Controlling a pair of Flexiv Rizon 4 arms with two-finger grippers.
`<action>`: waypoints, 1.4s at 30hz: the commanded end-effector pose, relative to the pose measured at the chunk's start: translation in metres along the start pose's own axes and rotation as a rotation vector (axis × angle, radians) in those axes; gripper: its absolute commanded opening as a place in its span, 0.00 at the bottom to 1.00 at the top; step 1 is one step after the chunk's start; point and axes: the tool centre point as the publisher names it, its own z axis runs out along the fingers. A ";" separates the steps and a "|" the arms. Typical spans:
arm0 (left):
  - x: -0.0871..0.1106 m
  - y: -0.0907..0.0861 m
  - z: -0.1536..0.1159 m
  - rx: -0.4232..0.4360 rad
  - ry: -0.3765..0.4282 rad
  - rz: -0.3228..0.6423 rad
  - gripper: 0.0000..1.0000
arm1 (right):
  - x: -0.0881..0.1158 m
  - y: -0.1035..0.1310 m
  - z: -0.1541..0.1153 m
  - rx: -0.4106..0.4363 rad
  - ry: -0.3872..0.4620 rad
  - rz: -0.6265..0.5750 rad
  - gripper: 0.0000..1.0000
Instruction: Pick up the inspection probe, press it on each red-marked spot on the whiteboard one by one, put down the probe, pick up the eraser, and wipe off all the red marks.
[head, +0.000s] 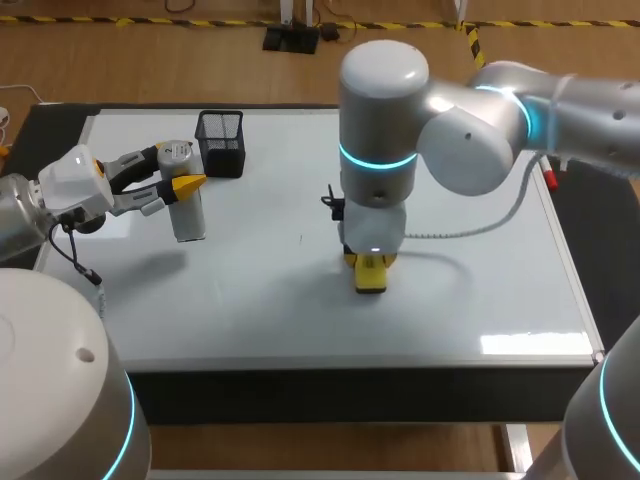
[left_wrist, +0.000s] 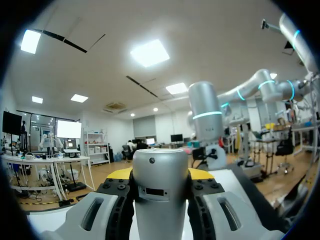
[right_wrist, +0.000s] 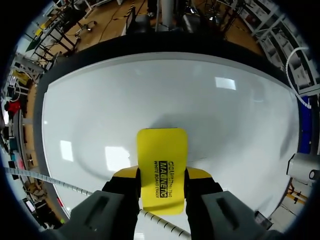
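Progress: late, we judge. Our right pincer (right_wrist: 162, 176) is clamped on the eraser (head: 371, 276), pressed to the mid whiteboard (head: 450, 300); we see no red marks. Our left pincer (left_wrist: 160, 175) grips the probe (head: 187, 205) upright over the board's left, not yet put down.

Eraser (right_wrist: 162, 170) — yellow, black lettering; probe (left_wrist: 160, 190) silver-grey; whiteboard (head: 250, 300) white; mesh holder (head: 222, 145) — black.

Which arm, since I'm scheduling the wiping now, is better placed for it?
Right. The right gripper is shut on the eraser at the whiteboard; the left gripper holds the probe.
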 end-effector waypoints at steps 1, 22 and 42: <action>0.000 -0.001 0.000 0.000 0.000 0.001 0.00 | 0.016 -0.006 -0.020 0.008 0.008 -0.017 0.00; 0.000 -0.001 0.000 0.000 0.000 0.001 0.00 | 0.035 -0.025 -0.032 0.029 0.015 0.022 0.00; 0.000 -0.001 0.000 0.000 0.000 0.001 0.00 | 0.059 -0.099 -0.029 0.056 0.046 0.040 0.00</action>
